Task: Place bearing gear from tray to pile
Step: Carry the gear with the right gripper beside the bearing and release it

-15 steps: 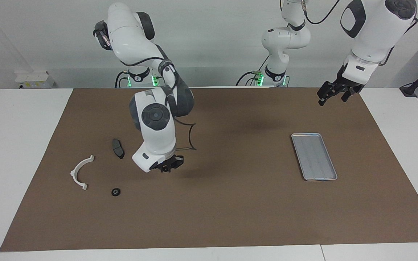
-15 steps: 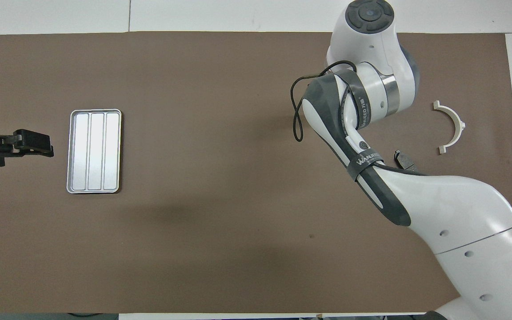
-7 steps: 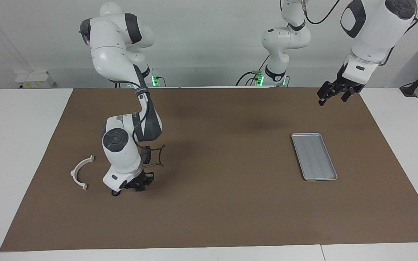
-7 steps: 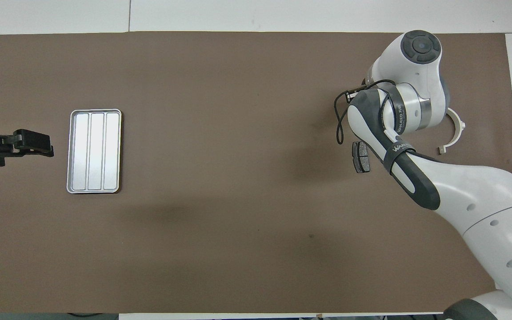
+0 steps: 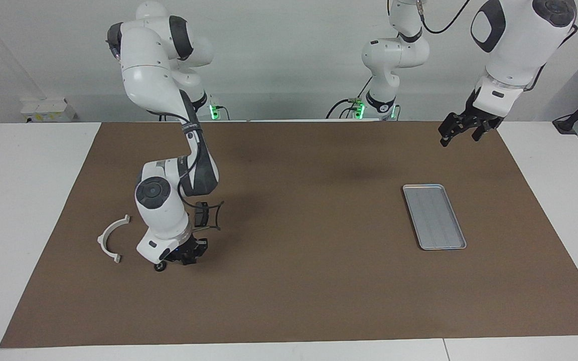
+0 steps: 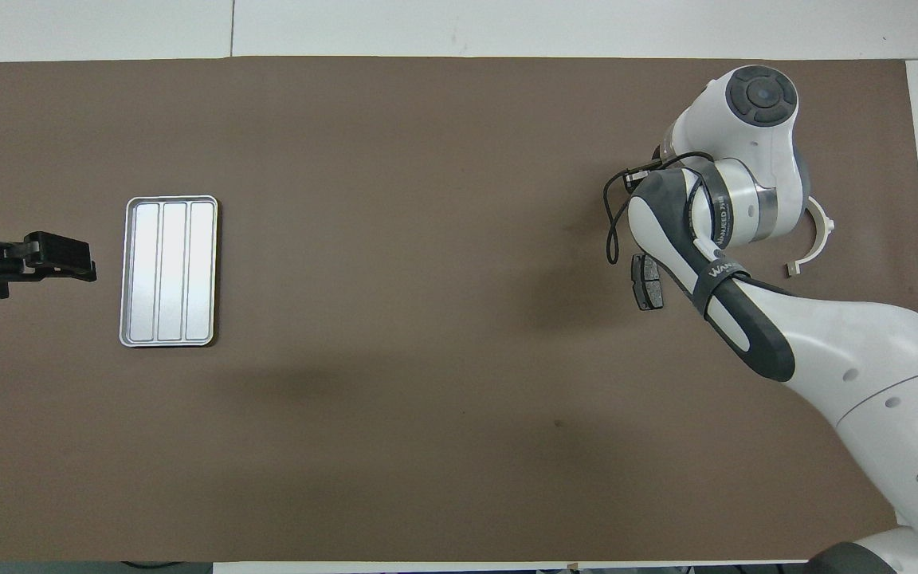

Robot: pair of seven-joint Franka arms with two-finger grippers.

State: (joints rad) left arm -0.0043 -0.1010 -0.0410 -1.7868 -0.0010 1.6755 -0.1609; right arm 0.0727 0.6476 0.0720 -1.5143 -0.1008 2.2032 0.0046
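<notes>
Brown matting (image 5: 319, 281) covered most of the white table (image 5: 28, 210), and a pale wall stood at the robots' end.

The tray (image 5: 434, 216) lay flat on the mat toward the left arm's end of the table. It was silver-grey with long ridges, and nothing lay in it.

The left gripper (image 5: 462, 131) hung in the air, up over the mat near the tray's end of the table. Its fingers were spread apart and held nothing. The left arm waited there.

The right arm reached down low over the mat toward its own end of the table. The right gripper (image 5: 184, 256) was right down by the mat. I could not tell if its fingers were open or closed.

A small round black gear (image 5: 159, 266) sat on the mat just beside the right gripper. It was hard to see if the gripper touched it. From above, the arm hid the gear.

A white curved bracket (image 5: 111, 239) lay on the mat near the gear, more toward the table's edge. A dark grey pad (image 6: 647, 282) lay nearer to the robots than the gear. The arm hid part of the bracket from above, but the pad showed beside the arm in the facing view.
</notes>
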